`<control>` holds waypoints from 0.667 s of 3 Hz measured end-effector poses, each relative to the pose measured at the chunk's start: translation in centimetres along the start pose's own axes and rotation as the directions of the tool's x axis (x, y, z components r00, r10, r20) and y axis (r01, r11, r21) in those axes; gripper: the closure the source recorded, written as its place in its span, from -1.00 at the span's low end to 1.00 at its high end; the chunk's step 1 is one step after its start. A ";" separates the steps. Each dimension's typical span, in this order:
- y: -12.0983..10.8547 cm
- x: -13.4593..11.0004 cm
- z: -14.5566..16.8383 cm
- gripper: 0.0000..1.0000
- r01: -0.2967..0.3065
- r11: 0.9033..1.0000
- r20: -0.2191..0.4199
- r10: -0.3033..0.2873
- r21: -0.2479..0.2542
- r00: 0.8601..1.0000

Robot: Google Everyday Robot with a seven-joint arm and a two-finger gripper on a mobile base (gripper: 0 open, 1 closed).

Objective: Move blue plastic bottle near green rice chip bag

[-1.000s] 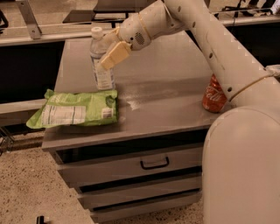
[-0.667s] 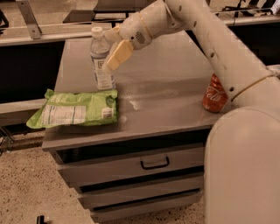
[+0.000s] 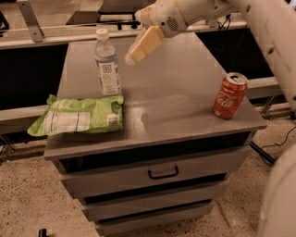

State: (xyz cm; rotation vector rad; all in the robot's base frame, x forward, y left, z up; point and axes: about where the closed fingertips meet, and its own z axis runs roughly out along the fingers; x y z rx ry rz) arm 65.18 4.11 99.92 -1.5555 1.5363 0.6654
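We see the gripper point(image 3: 132, 56) hanging above the back half of the tabletop point(image 3: 185, 92), angled down and to the picture's left from the white arm point(image 3: 185, 14). It is open; nothing shows in its grasp. Just to its left, close but apart from it, the blue plastic bottle point(image 3: 107, 65) stands upright on the tabletop, white cap on top. Below the gripper and further left, the green rice chip bag point(image 3: 78, 115) lies flat at the front left edge, its upper edge near the bottle's base. Well off to the gripper's right and lower, a red soda can point(image 3: 230, 96) stands near the front right corner. Under the tabletop we see drawers point(image 3: 152, 173).
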 end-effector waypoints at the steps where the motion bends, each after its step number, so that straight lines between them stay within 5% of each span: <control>1: 0.7 -0.3 -5.5 -1.00 -0.038 0.989 0.032 0.034 0.141 0.999; 2: 0.6 0.6 -7.9 -1.00 -0.062 0.979 0.042 0.055 0.195 0.998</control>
